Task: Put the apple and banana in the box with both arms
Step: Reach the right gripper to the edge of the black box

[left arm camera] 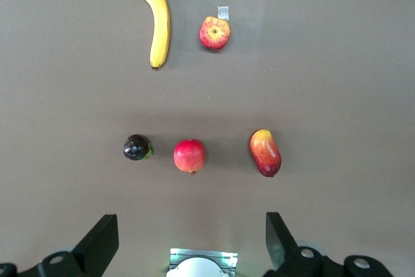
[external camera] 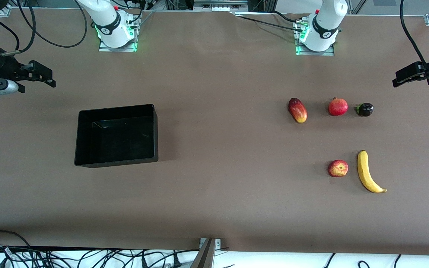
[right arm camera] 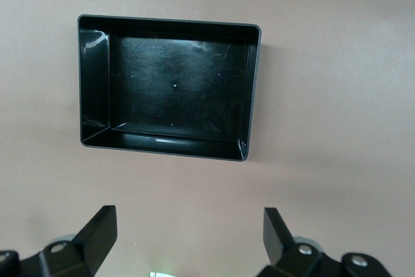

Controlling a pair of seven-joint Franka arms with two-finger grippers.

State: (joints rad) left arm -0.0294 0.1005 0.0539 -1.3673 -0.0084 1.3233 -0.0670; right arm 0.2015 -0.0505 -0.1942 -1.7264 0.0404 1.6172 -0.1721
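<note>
The box (external camera: 116, 134) sits empty toward the right arm's end of the table, its glossy black walls rigid-looking; it needs no handling, only a drop from above. The right gripper (right arm camera: 188, 235) hangs up in the air near that end with its fingers wide apart and nothing between them, the box well clear of them. The banana (external camera: 368, 172) lies toward the left arm's end, nearer the front camera than the mango (external camera: 297, 110), pomegranate (external camera: 337, 106) and dark fruit (external camera: 364, 109); it looks light and smooth, best pinched across its thick middle. Just beside it, the apple (external camera: 337, 168) is small, firm and likely to roll, so a grip across its widest part suits. The left gripper (left arm camera: 191, 238), fingers spread and empty, hangs well apart from both fruits.
</note>
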